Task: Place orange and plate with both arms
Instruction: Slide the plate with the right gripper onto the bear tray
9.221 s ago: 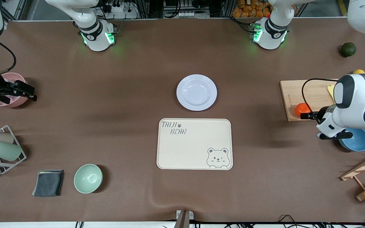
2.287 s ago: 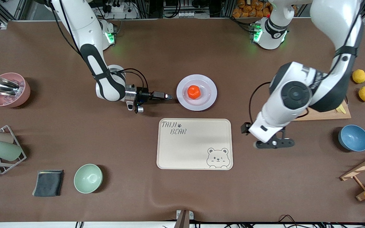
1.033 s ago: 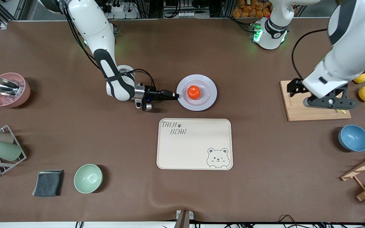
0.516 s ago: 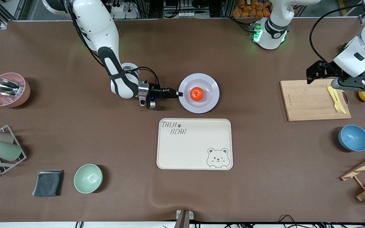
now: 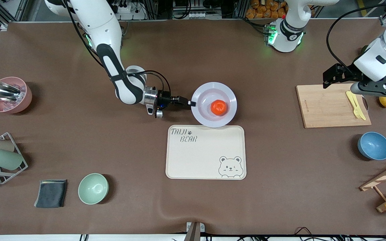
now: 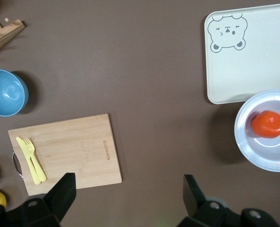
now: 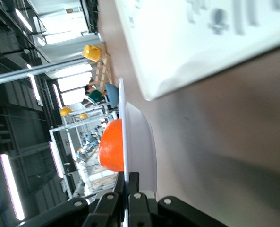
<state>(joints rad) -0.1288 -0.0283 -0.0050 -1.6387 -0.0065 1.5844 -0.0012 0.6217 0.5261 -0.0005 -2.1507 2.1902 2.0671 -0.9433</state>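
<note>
With the bear tray (image 5: 205,152) nearest, my right gripper (image 5: 190,103) pinches the rim of the plate (image 5: 203,95) just past the tray's edge, the orange (image 5: 218,106) on it, while my left gripper (image 6: 129,194) waits spread wide above the cutting board (image 5: 330,105).

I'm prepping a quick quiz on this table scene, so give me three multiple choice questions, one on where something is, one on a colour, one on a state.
1. Where is the orange?
A. on the plate
B. on the cutting board
C. in the blue bowl

2. What colour is the fork on the cutting board?
A. red
B. yellow
C. black

3. What is the right hand doing?
A. hanging open over the bear tray
B. holding the orange
C. gripping the plate's rim

Answers:
1 A, it sits in the centre of the plate.
2 B, the fork is pale yellow.
3 C, its fingers close on the rim; the left hand is open, over the table beside the board.
</note>
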